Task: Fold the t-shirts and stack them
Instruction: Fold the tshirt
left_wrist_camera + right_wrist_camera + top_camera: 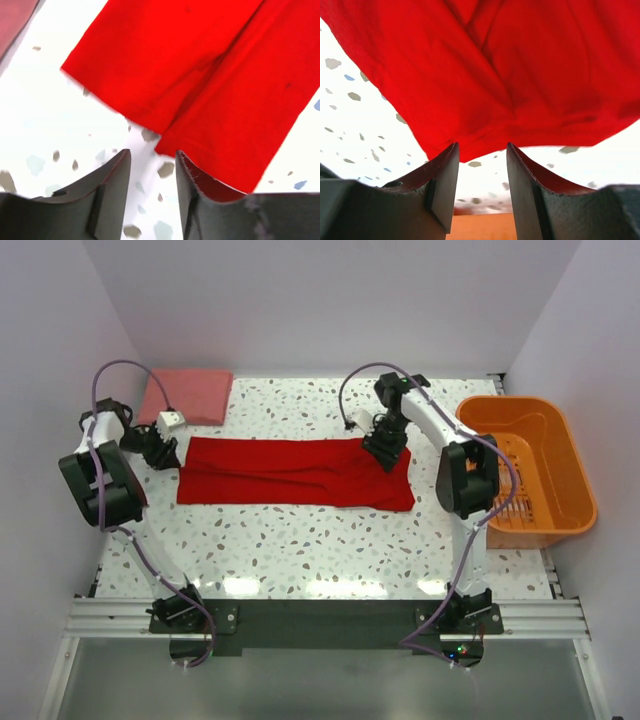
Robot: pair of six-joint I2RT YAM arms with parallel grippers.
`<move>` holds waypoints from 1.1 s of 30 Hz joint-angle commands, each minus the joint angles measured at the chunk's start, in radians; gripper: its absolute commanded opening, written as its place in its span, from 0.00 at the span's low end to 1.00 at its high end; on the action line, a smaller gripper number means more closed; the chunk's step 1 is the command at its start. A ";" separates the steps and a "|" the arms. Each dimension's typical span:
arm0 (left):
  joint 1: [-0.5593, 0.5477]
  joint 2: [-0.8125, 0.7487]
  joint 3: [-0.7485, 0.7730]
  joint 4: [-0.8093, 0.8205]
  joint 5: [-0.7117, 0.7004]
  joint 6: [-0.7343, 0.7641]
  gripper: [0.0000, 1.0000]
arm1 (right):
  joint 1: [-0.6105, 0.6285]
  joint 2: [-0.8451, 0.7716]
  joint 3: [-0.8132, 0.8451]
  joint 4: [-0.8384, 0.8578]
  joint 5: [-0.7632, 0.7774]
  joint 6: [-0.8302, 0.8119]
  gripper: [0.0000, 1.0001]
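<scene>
Presently found left gripper (163, 453) and right gripper (384, 453) parted and empty at 9 and 3 o'clock ends of red t-shirt (290, 473), strip-folded at centre of table (300, 550); risk of a finger snagging loose hem, undoing fold.

Bright, even light from above; soft shadows, some glare.
The overhead view is sharp, with pale reflections along the near edge of the surface (300, 540). In the wrist views the white surface is washed out, the red t-shirt (200, 75) glows saturated, and the left end effector (152, 155) and right end effector (482, 147) loom dark, slightly soft.
</scene>
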 commanded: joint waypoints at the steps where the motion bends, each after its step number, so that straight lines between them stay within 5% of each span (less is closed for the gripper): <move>1: 0.052 -0.048 0.044 -0.061 0.037 -0.179 0.47 | -0.052 -0.098 -0.056 -0.081 -0.070 0.153 0.47; 3: 0.077 -0.070 0.013 -0.106 0.048 -0.206 0.54 | -0.074 -0.146 -0.145 -0.080 -0.102 0.222 0.47; 11: 0.100 -0.148 -0.217 0.007 0.058 -0.438 0.55 | -0.144 -0.209 -0.363 0.052 -0.170 0.330 0.47; 25: 0.100 -0.119 -0.334 0.152 0.016 -0.579 0.57 | -0.163 -0.134 -0.444 0.166 -0.174 0.331 0.48; 31: 0.098 -0.108 -0.349 0.189 -0.023 -0.607 0.57 | -0.163 -0.111 -0.426 0.146 -0.186 0.310 0.30; 33: 0.098 -0.104 -0.354 0.184 -0.024 -0.608 0.56 | -0.163 -0.111 -0.424 0.140 -0.188 0.304 0.13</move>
